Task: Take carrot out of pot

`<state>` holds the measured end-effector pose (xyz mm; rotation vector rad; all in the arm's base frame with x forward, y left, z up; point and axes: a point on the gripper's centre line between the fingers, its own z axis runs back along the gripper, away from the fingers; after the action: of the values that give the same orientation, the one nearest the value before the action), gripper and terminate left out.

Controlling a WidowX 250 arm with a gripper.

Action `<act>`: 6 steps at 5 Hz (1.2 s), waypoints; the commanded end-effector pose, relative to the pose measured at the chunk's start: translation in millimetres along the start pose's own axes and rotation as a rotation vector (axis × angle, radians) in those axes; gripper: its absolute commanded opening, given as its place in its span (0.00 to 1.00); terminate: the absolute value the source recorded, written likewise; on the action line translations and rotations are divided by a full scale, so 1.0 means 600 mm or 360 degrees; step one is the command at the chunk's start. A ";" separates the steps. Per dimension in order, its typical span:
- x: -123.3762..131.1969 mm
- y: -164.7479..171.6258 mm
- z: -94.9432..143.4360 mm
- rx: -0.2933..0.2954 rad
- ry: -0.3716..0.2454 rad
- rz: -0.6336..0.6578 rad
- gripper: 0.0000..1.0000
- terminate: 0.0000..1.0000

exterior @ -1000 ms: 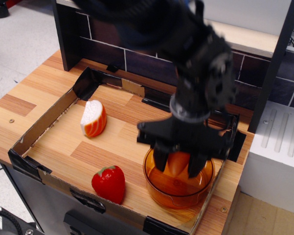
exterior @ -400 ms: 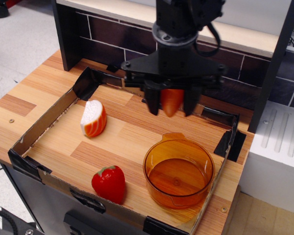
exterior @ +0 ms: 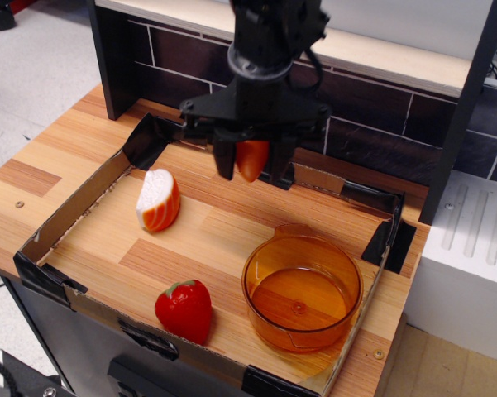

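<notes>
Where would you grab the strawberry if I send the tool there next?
Take the strawberry across its broad red body, coming straight down from above. It lies free on the tray floor, apart from the pot, so both flanks look open. Avoid the tip opposite the leaves; it seems narrower. The tool holds the carrot now.

Toy carrot (exterior: 251, 159), orange: 1.
Pot (exterior: 302, 291), translucent amber, round, low-walled: 1.
Strawberry (exterior: 184, 310), red with green leaves: 1.
Striped wedge toy (exterior: 159, 201), orange and white: 1.
Cardboard tray (exterior: 73, 208), shallow, edges taped black: 1.
Pincer (exterior: 252, 167), black, two fingers: 1.
Bench (exterior: 41, 165), wood-grain top: 1.
Toy food pieces in all: 3.
</notes>
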<state>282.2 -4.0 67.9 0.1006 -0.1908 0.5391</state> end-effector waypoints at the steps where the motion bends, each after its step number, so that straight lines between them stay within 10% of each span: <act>1: 0.020 0.006 -0.045 0.0078 0.0003 0.0045 0.00 0.00; 3: 0.016 0.001 -0.085 0.0164 0.0039 0.0061 0.00 0.00; 4: 0.016 -0.002 -0.094 0.0202 0.0073 0.0054 1.00 0.00; 6: 0.018 0.002 -0.090 0.0206 0.0071 0.0089 1.00 0.00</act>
<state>296.2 7.9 4.0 0.2273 -0.0740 0.5966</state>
